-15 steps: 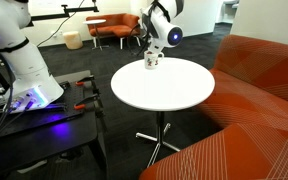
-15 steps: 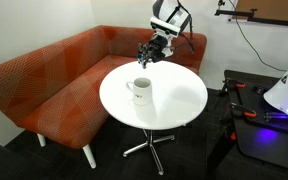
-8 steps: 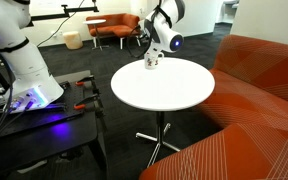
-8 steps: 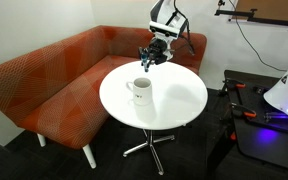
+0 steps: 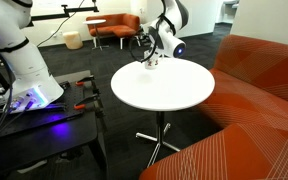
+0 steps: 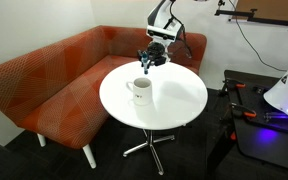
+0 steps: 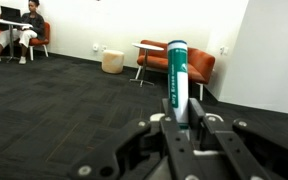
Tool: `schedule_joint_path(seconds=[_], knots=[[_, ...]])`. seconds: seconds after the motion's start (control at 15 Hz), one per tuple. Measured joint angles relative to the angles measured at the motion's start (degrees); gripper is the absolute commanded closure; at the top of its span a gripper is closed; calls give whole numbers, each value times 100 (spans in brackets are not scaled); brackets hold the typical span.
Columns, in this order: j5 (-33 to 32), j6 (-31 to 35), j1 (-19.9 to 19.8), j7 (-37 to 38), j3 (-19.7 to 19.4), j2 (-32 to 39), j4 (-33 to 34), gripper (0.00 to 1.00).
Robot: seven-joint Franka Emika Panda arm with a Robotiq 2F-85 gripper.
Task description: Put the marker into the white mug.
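Right now your jaws are clamped on the marker (image 7: 178, 78), which stands upright between them in the wrist view. In an exterior view they hang over the desk (image 6: 179, 100), near the mug (image 6: 140, 90) but higher & not touching it. The mug sits upright on the desk.

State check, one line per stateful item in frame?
marker: upright, held aloft.
gripper: shut on marker.
white mug: upright on table, marker not yet inside.
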State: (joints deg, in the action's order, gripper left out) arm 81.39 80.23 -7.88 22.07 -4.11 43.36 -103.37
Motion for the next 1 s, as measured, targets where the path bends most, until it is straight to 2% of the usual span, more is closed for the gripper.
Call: schedule_joint_path(seconds=[1.0], knots=[[0,-104,-61,0,-23,635,649,95]])
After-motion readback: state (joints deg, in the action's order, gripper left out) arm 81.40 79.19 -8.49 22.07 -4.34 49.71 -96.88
